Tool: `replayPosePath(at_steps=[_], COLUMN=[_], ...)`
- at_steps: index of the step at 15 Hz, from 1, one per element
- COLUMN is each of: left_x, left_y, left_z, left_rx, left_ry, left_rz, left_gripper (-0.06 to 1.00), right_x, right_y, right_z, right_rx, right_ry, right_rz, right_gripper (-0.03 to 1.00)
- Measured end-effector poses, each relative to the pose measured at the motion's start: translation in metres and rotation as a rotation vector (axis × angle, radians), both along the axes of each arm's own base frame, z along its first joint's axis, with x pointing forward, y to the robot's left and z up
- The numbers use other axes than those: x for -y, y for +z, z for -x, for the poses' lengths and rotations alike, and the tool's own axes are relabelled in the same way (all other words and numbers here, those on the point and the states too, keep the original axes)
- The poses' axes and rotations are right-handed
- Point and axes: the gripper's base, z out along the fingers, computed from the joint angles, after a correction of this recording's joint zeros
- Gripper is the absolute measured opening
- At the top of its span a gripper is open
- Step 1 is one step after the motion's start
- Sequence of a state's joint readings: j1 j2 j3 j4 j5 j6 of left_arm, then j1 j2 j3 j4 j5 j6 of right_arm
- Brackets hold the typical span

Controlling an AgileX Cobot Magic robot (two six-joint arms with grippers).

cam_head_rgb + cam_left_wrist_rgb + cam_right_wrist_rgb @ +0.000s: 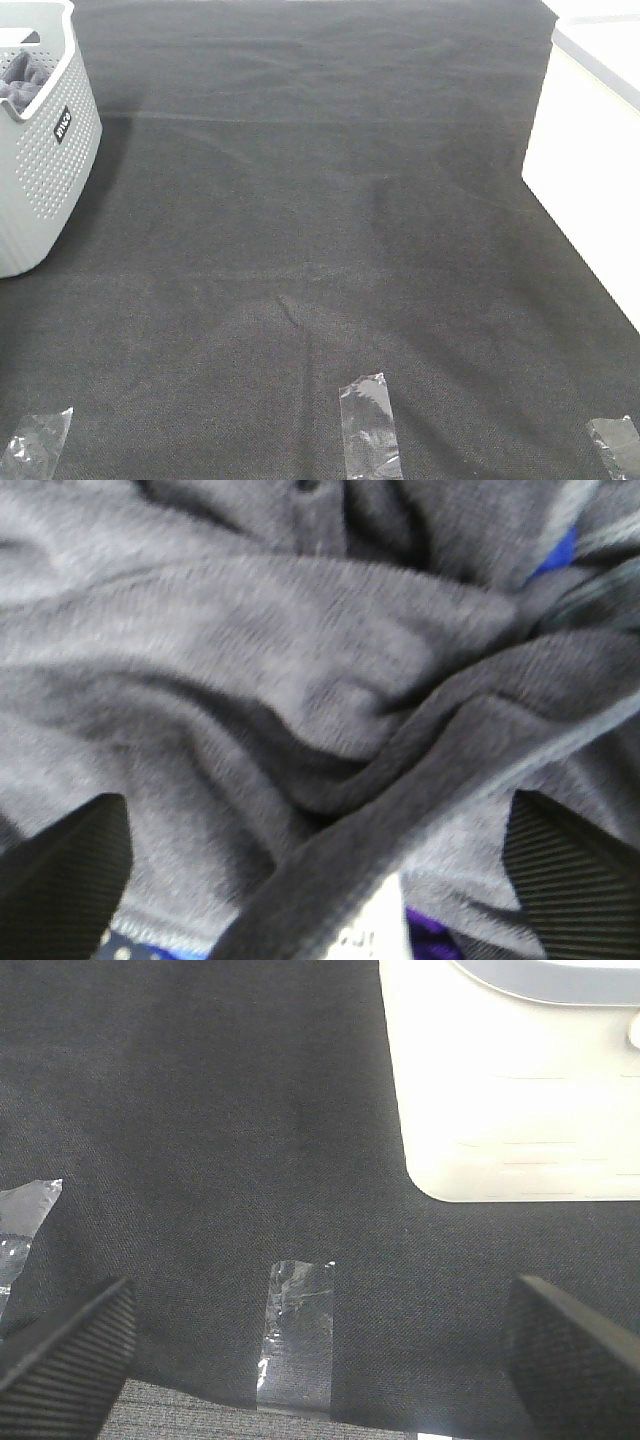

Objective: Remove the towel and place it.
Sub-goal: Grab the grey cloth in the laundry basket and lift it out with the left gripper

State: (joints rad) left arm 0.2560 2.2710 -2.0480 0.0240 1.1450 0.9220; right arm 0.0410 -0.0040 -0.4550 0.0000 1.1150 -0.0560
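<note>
Crumpled bluish-grey plush towel (300,680) bunched inside pale grey perforated plastic basket (50,170), far left of black cloth-covered desk (320,200). Worry imo: left claw (310,815) nips only top fold, long towel drags, snags rim, tips basket; could also scoop blue item (560,552) peeking underneath. That claw spread wide, gripping nothing, right over folds, thick hem ridge running between fingers (70,880). Contact? can't tell. Right claw (320,1290) released too, over desk by clear tape strip (298,1330).

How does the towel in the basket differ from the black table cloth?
The towel is bluish-grey; the table cloth is black. The towel lies crumpled in folds inside the basket; the table cloth is spread nearly flat. The towel looks plush, the table cloth finely woven. Both are fabric.
</note>
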Motion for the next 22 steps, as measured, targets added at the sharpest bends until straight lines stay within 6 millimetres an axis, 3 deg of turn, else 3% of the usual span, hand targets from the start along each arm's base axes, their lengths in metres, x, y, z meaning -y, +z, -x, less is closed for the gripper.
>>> replayPosePath(at_steps=[1,5,7,11,14,16,20,21,22], left_x=[0.001,0.002,0.002,0.002,-0.005,-0.004,0.007,0.014,0.04], left_y=[-0.001,-0.002,-0.002,-0.002,0.01,0.033,0.107,0.127,0.164], left_z=[0.0,0.003,0.005,0.005,0.005,0.011,0.034,0.042,0.057], left_rx=[0.001,-0.038,-0.055,-0.058,-0.046,0.001,0.163,0.207,0.291], left_ry=[0.001,0.003,0.004,0.027,0.025,0.03,0.031,0.023,-0.027], left_rz=[0.007,0.024,0.029,0.025,-0.051,-0.067,-0.064,-0.073,-0.085], left_gripper=[0.85,0.38,0.3,0.25,0.01,0.0,0.0,0.0,0.0], right_x=[0.0,0.0,0.0,0.0,0.0,0.0,0.0,0.0,0.0], right_y=[0.0,0.0,0.0,0.0,0.0,0.0,0.0,0.0,0.0], right_z=[0.0,0.0,0.0,0.0,0.0,0.0,0.0,0.0,0.0], right_rx=[0.0,0.0,0.0,0.0,0.0,0.0,0.0,0.0,0.0], right_ry=[0.0,0.0,0.0,0.0,0.0,0.0,0.0,0.0,0.0], right_rz=[0.0,0.0,0.0,0.0,0.0,0.0,0.0,0.0,0.0], right_gripper=[0.96,0.96,0.96,0.96,0.96,0.96,0.96,0.96,0.96])
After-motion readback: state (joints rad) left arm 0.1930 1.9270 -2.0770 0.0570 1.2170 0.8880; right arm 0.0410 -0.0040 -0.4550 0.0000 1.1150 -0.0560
